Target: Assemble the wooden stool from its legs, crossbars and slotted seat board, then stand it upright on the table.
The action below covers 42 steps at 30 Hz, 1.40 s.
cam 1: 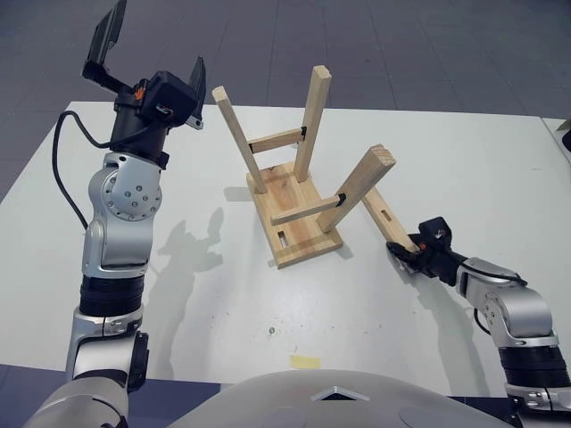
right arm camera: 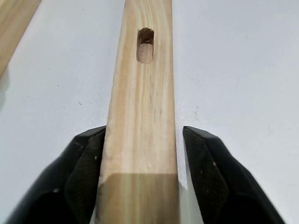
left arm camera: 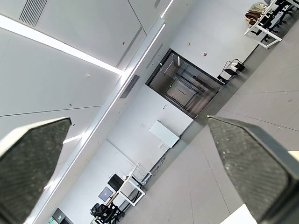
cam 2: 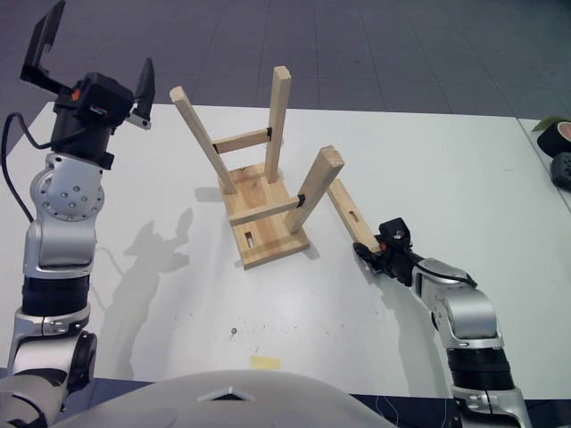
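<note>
- Stool, partly built, sits upside down mid-bench: seat board flat on the white bench, three legs standing up from it.
- Two far legs are joined by one crossbar. A second crossbar runs from the near-right leg left toward the empty near-left corner.
- Fourth leg lies flat on the bench just right of the seat board. Its far end runs in behind the near-right leg.
- Right gripper is low on the bench at the near end of this loose leg, with fingers straddling it. One finger looks to be against the wood. A sliver of bench shows between the other finger and the wood, so it is not clamped.
- Left gripper is held high over the far-left part of the bench, well apart from the stool, jaws spread wide and holding nothing. Its fingers frame the room beyond.
- Hard to make out: the loose leg's near end is covered by the right gripper in the head views.
- Cannot tell whether the standing legs are fully seated in the board.
- One slot near the board's front edge looks empty.
- Wrist view shows a slot in the loose leg's upper face. A further piece of wood is cut off at the frame corner, unidentified.
</note>
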### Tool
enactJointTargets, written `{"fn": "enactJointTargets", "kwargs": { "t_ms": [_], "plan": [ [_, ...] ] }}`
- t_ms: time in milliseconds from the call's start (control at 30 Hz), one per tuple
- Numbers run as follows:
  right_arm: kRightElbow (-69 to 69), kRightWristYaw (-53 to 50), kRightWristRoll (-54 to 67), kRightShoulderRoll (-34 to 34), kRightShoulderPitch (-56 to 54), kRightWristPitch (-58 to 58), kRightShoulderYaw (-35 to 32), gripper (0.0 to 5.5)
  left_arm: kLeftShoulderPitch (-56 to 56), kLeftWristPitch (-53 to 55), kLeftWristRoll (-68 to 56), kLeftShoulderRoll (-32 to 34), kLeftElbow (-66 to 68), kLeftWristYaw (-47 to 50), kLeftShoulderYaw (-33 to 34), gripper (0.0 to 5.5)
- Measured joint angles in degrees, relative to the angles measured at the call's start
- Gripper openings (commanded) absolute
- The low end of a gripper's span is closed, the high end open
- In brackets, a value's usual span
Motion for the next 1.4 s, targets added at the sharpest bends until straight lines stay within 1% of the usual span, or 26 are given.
{"fn": "enactJointTargets", "kwargs": {
  "t_ms": [33, 200, 267, 333, 400, 500, 567, 633, 667, 767, 867, 967, 1067, 1100, 1167, 1267, 1300, 1400],
  "plan": [
    [0.1, 0.2, -0.4, 0.0, -0.1, -0.1, 0.1, 2.08, 0.0, 0.1, 0.0, -0.1, 0.0, 0.1, 0.0, 5.40],
    [0.6, 0.8, -1.5, 0.1, -0.3, -1.4, 0.4, 2.05, 0.0, 0.4, 0.0, -0.2, -0.4, 0.1, 0.0, 5.40],
    [1.2, 0.0, -2.8, 0.8, -0.2, -3.7, 0.5, 2.05, -0.8, 1.5, -1.2, -0.5, -1.1, -0.9, 0.1, 5.40],
    [2.3, -2.9, -4.0, 3.2, -1.1, -8.7, -0.9, 2.05, -3.3, 4.6, -6.1, -2.0, -2.1, -2.7, 1.2, 5.40],
    [3.0, -6.6, -5.9, 4.6, -3.6, -14.9, -2.8, 2.05, -6.7, 10.5, -12.8, -4.0, -2.8, -5.1, 3.3, 5.40],
    [2.4, -12.1, -9.1, 4.9, -10.0, -24.5, -5.7, 2.05, -13.3, 23.0, -27.8, -8.5, -4.5, -7.8, 7.7, 5.40],
    [0.6, -14.0, -10.9, 5.1, -12.9, -29.4, -6.0, 2.05, -17.5, 31.0, -38.0, -10.8, -5.5, -9.2, 10.3, 5.40],
    [-1.9, -14.7, -12.3, 5.9, -15.2, -33.2, -5.5, 2.05, -21.0, 37.7, -48.8, -13.3, -6.5, -9.7, 12.2, 5.40],
    [-2.6, -14.7, -12.6, 6.1, -15.5, -33.9, -5.4, 2.05, -21.5, 39.3, -51.7, -13.9, -6.7, -9.8, 12.7, 5.40],
    [-7.0, -14.5, -13.0, 7.9, -17.4, -36.2, -2.6, 2.05, -22.7, 47.0, -68.7, -18.6, -6.7, -7.9, 15.3, 5.40],
    [-11.4, -13.1, -13.1, 9.6, -19.0, -36.7, 1.2, 2.05, -22.8, 51.6, -82.4, -22.2, -6.7, -3.9, 16.5, 5.40],
    [-16.0, -10.9, -13.1, 10.5, -20.1, -37.3, 5.1, 2.05, -22.9, 53.5, -96.7, -24.5, -6.7, 2.8, 16.9, 5.40],
    [-20.6, -7.7, -13.5, 10.7, -20.4, -38.2, 9.5, 2.05, -24.2, 54.2, -110.8, -24.4, -7.1, 11.0, 16.3, 5.40],
    [-21.6, -6.8, -13.7, 10.9, -20.6, -38.5, 10.6, 2.05, -25.1, 54.1, -113.1, -24.1, -7.5, 12.8, 15.9, 5.40],
    [-22.6, -6.5, -13.8, 11.5, -20.6, -38.5, 11.5, 2.05, -26.0, 53.3, -115.9, -23.4, -8.1, 16.2, 15.0, 5.09],
    [-22.8, -6.5, -14.8, 11.8, -20.4, -38.2, 12.5, 2.05, -26.0, 51.1, -116.1, -21.4, -7.3, 20.3, 14.8, 4.60],
    [-22.9, -6.5, -14.9, 12.1, -20.4, -38.2, 12.7, 2.05, -26.0, 50.5, -116.1, -21.0, -7.0, 20.6, 14.8, 4.37],
    [-23.0, -6.6, -16.4, 12.4, -20.1, -38.0, 12.9, 2.05, -26.1, 49.6, -115.4, -17.3, -6.6, 21.1, 14.7, 3.95]
  ]
}}
